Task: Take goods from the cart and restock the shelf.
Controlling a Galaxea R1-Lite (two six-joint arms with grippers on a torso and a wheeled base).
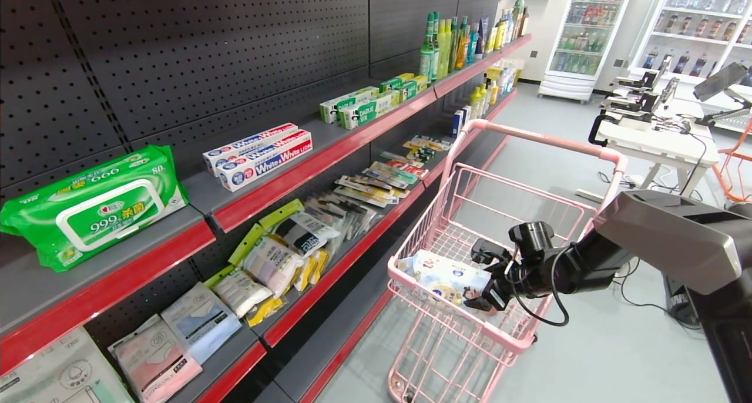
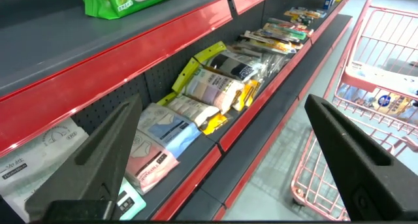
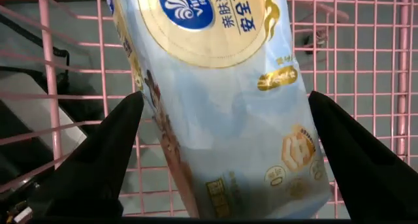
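Right gripper point(image 3: 225, 96), fingers spread, straddles a pale blue wipes pack point(image 1: 443, 276) in the pink cart point(image 1: 452, 321). It looks ungrasped, with shelving to follow. Left gripper point(image 2: 222, 103) hangs spread.

Bright, even light, seemingly overhead; edges bowed.

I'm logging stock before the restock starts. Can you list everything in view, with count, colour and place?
wet wipes pack: one, green, upper shelf, nearest end
toothpaste boxes: two, white with red and blue, upper shelf
green-and-white boxes: several, upper shelf, farther along
bottles: many, mostly green and yellow, upper shelf's far end
packets: many, mixed pale colours, lower shelf
cart: one, pink, beside the shelves
soft pack: one, pale blue and white, in the cart
drinks fridges: two, white, back of the room
left pincer: black, open, facing the lower shelf
right pincer: black, open, astride the soft pack
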